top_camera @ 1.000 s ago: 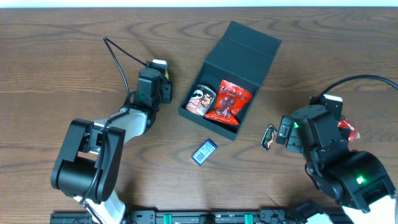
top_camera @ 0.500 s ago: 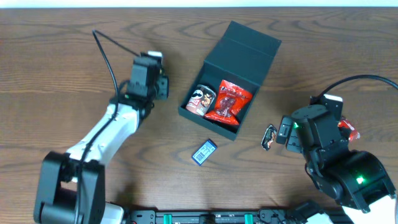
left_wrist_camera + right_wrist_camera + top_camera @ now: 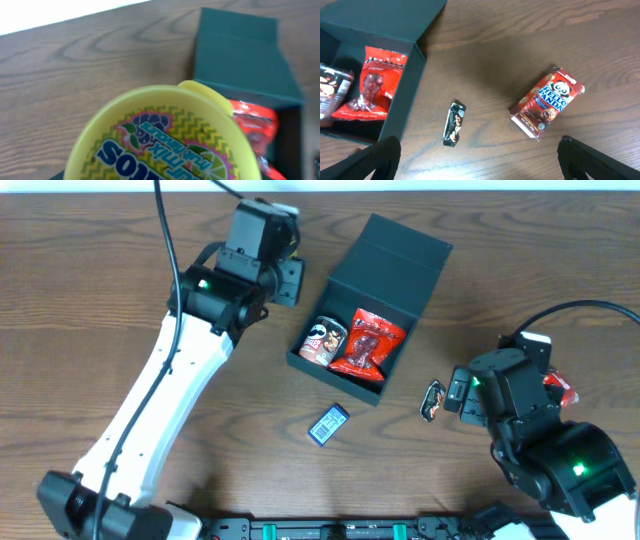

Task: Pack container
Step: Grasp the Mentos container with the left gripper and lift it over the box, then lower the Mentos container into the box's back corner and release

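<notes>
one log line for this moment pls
left gripper: holds yellow tub beside container | right gripper: open, empty | in container: chips can, red packet

Overhead: fixed high, straight down, whole table (image 3: 90,240) in frame. Left wrist: very close over yellow tub (image 3: 165,140), container (image 3: 240,60) at 2 o'clock. Right wrist: mid height, looking down, container at 10 o'clock. All three share container and red packet (image 3: 368,342).
</notes>
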Controlling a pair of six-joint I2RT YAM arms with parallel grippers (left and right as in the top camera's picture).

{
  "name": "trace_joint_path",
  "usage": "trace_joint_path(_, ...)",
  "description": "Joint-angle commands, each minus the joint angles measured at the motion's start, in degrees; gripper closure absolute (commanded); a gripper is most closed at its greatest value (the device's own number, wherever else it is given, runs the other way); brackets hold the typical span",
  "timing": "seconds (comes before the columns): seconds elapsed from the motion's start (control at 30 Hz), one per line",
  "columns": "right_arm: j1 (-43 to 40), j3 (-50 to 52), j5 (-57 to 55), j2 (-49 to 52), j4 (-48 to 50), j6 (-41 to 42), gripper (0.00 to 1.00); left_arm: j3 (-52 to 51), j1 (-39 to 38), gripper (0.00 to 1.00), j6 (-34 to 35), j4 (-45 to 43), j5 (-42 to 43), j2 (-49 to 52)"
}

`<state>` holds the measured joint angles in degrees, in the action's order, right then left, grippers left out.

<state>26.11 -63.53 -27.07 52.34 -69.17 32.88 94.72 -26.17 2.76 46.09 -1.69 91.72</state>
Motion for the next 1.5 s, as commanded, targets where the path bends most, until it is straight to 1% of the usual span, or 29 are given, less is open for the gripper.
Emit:
trace_joint_path(0.0, 0.1, 0.1, -1.2, -0.4, 0.0, 0.9, 0.01, 6.6, -2.5, 0.94, 3.2, 3.8, 1.3, 2.0)
trace_joint_path(0.03, 0.1, 0.1, -1.2, -0.4, 0.0, 0.9, 0.01, 8.0, -3.1, 0.94, 5.6, 4.8, 3.4, 2.8)
trace_joint_path(0.1, 0.1, 0.1, -1.2, -0.4, -0.1, 1.0, 0.01, 9.3, -4.0, 0.94, 12.4, 5.2, 8.6, 4.1)
trace_joint_path(0.3, 0.1, 0.1, -0.5, -0.4, -0.5, 1.0, 0.01, 9.4, -4.1, 0.94, 39.1, 3.0, 22.8, 7.5)
trace_joint_path(0.4, 0.1, 0.1, -0.3, -0.4, -0.5, 1.0, 0.01, 9.4, -4.1, 0.94, 51.0, 0.4, 27.1, 9.2)
trace_joint_path(0.5, 0.1, 0.1, -0.1, -0.4, -0.5, 1.0, 0.01, 9.4, -4.1, 0.94, 63.1, -0.3, 27.9, 10.4)
trace_joint_path(0.63, 0.1, 0.1, 0.4, -0.4, -0.7, 1.0, 0.01, 9.4, -4.1, 0.94, 70.2, -0.3, 28.7, 11.3)
trace_joint_path(0.8, 0.1, 0.1, 0.7, -0.4, -0.9, 1.0, 0.01, 9.4, -4.3, 0.94, 82.5, -0.6, 28.6, 12.5)
trace_joint_path(0.97, 0.1, 0.1, 0.8, -0.4, -0.9, 1.0, 0.01, 9.4, -4.3, 0.94, 90.4, -2.7, 28.1, 16.3)
trace_joint_path(1.17, 0.1, 0.1, 0.7, -0.4, -0.9, 1.0, 0.01, 9.4, -4.0, 0.94, 96.7, -8.7, 30.2, 24.5)
trace_joint_path(1.27, 0.1, 0.1, 0.8, -0.4, -0.9, 1.0, 0.01, 9.4, -3.3, 0.94, 99.5, -9.5, 31.2, 27.9)
trace_joint_path(1.47, 0.1, 0.1, 0.8, -0.4, -0.9, 1.0, 0.01, 9.4, -1.8, 0.94, 99.7, -9.5, 30.2, 31.4)
